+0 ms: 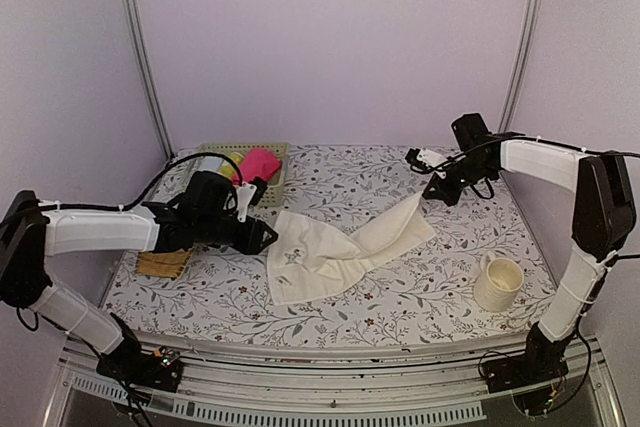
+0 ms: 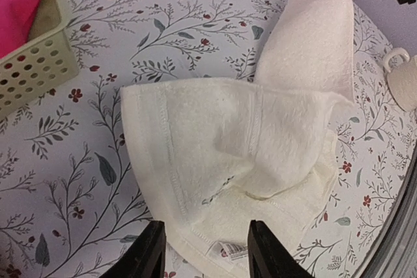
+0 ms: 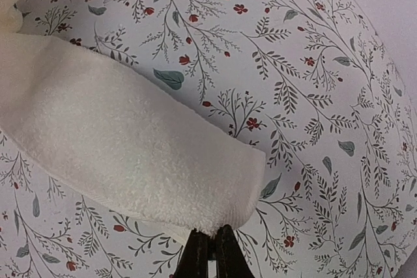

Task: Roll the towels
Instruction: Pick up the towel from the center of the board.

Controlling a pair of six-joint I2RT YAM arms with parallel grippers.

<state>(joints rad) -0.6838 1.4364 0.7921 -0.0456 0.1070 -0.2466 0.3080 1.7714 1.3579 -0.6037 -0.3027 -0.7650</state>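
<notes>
Pinching a corner of the crumpled cream-white cloth towel (image 1: 320, 252) between clamped right fingers (image 3: 195, 255); holding left fingers (image 2: 146, 252) spread apart, empty, over its tagged hem on the floral bench (image 1: 400, 307).

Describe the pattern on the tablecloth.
The tablecloth is white with grey-green sprigs and small red flowers, clearest in the right wrist view.

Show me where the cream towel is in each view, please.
Top external: cream towel at the table's centre, one corner pulled toward the far right.
Left wrist: cream towel in the middle, near edge between the open jaws.
Right wrist: left half, corner at the shut jaws.
Shared landmark: floral cover, in all three.
</notes>
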